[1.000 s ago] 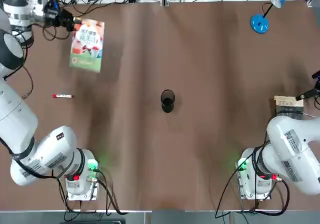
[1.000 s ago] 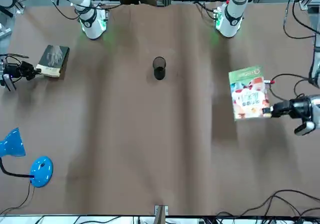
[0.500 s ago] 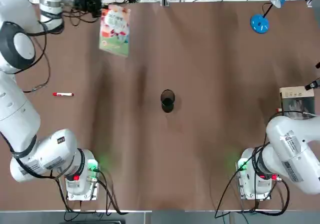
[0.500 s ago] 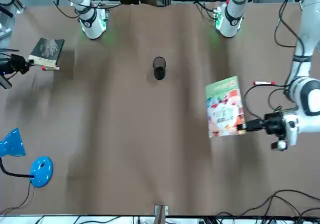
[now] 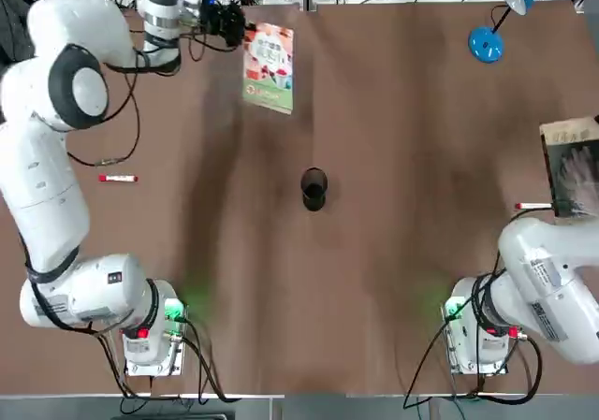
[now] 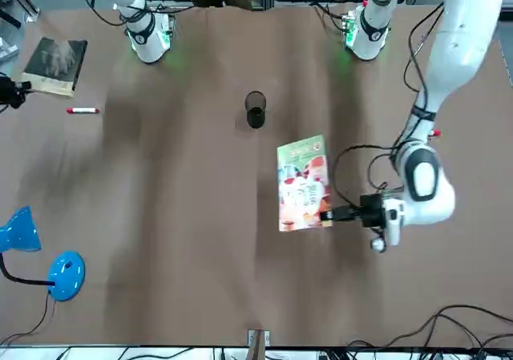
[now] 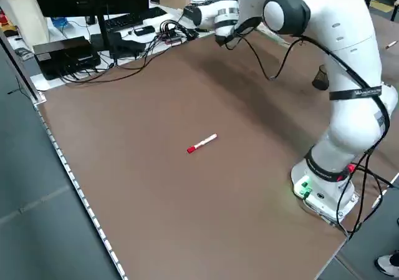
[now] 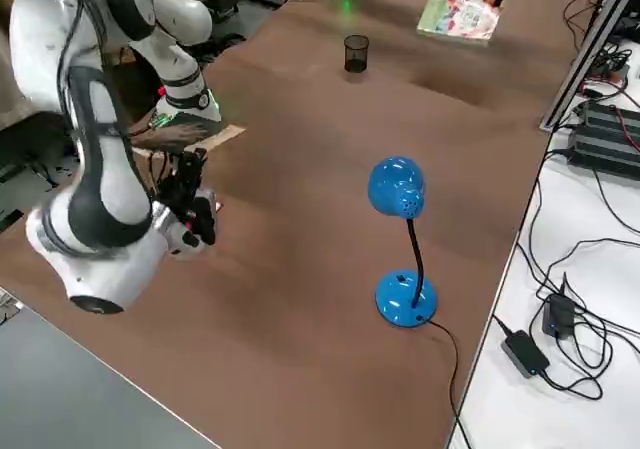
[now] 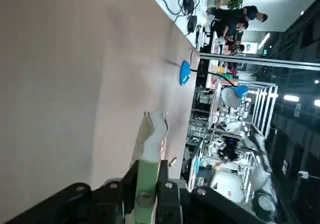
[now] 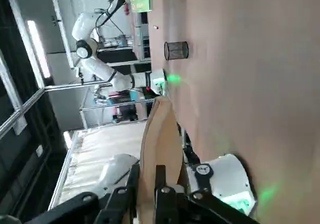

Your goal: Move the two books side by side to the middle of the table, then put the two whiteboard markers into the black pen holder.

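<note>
My left gripper (image 5: 239, 20) is shut on the side edge of the colourful book (image 5: 270, 67), holding it over the far part of the table (image 5: 393, 280), behind the black pen holder (image 5: 314, 189). At the table's right edge my right gripper (image 6: 16, 87) is shut on the dark grey book (image 6: 56, 55). In each wrist view a book's edge runs up between the shut fingers: the colourful book (image 9: 150, 149) and the grey book (image 10: 160, 139). One red-capped marker (image 5: 118, 178) lies at the left. The other marker (image 5: 533, 206) lies beside the grey book.
A blue desk lamp stands at the far right corner, on a round base (image 5: 487, 44). Cables and power bricks lie just beyond the far edge. The arms' bases (image 5: 150, 331) sit at the near edge.
My left gripper carried the colourful book rightward along the far side towards the centre line. The right gripper shifted the grey book farther out, uncovering the marker beside it.
</note>
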### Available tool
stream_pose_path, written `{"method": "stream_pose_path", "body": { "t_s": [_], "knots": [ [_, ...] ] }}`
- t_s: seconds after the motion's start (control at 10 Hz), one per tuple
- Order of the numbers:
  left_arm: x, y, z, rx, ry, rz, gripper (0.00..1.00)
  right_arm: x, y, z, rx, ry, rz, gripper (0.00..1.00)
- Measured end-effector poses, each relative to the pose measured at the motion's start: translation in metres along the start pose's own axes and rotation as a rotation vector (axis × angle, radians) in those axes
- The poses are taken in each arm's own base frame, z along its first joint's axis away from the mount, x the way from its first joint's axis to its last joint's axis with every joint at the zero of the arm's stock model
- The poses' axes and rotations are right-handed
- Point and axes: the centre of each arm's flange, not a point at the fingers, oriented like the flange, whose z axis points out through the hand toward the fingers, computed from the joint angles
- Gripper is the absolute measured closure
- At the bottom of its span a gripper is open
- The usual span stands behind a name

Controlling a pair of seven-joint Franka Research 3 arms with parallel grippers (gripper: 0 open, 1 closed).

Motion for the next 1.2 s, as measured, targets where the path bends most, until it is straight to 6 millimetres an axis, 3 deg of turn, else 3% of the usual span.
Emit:
{"method": "stream_pose_path", "body": {
  "t_s": [0.1,0.3,0.5,0.7,0.9,1.2],
  "knots": [
    [-0.002,-0.005,0.022,0.006,-0.008,-0.006,0.83,0.003,-0.060,-0.003,-0.062,0.011,0.028,0.85],
    [-0.010,-0.027,0.064,0.054,-0.004,0.011,0.83,0.026,-0.177,0.018,-0.166,0.029,0.099,0.85],
    [-0.023,-0.047,0.105,0.103,-0.010,0.036,0.83,0.069,-0.257,0.060,-0.199,0.021,0.165,0.85],
    [-0.030,-0.065,0.125,0.145,-0.020,0.074,0.83,0.132,-0.292,0.105,-0.229,0.035,0.218,0.85],
    [-0.029,-0.075,0.133,0.177,-0.028,0.108,0.81,0.199,-0.301,0.153,-0.270,0.064,0.204,0.85],
    [-0.017,-0.051,0.123,0.241,-0.009,0.190,0.35,0.295,-0.286,0.244,-0.339,0.145,0.185,0.85]
  ]
}}
